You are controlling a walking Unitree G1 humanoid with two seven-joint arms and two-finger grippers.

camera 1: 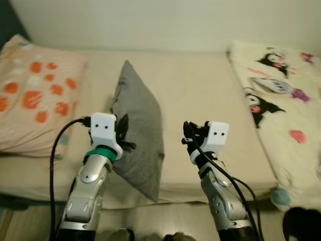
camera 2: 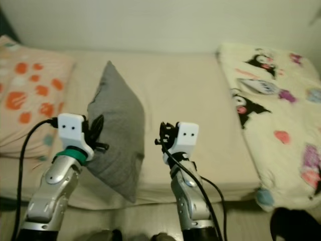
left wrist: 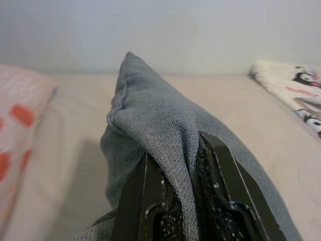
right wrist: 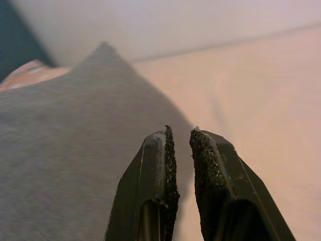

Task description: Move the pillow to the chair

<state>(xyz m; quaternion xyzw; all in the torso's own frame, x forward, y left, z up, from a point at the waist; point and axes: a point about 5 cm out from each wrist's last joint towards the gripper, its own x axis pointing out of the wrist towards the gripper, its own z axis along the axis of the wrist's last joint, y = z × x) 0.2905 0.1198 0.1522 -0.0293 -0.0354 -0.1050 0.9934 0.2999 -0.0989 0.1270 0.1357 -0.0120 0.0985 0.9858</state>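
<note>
A grey pillow (camera 1: 138, 130) stands on edge above the bed (camera 1: 200, 90), lifted at its left side. My left gripper (camera 1: 122, 131) is shut on the pillow's left edge; in the left wrist view a fold of grey fabric (left wrist: 175, 150) is pinched between the two black fingers (left wrist: 138, 201). My right gripper (camera 1: 188, 134) hovers to the right of the pillow, apart from it, its fingers (right wrist: 160, 170) nearly together with nothing between them. The grey pillow (right wrist: 65, 140) lies ahead of them to one side.
A peach pillow with orange spots (camera 1: 35, 90) lies at the bed's left end. A cream blanket with cartoon prints (camera 1: 281, 100) covers the right end. A pale wall (camera 1: 165, 22) runs behind the bed. The bed's front edge (camera 1: 175, 193) is just before my arms.
</note>
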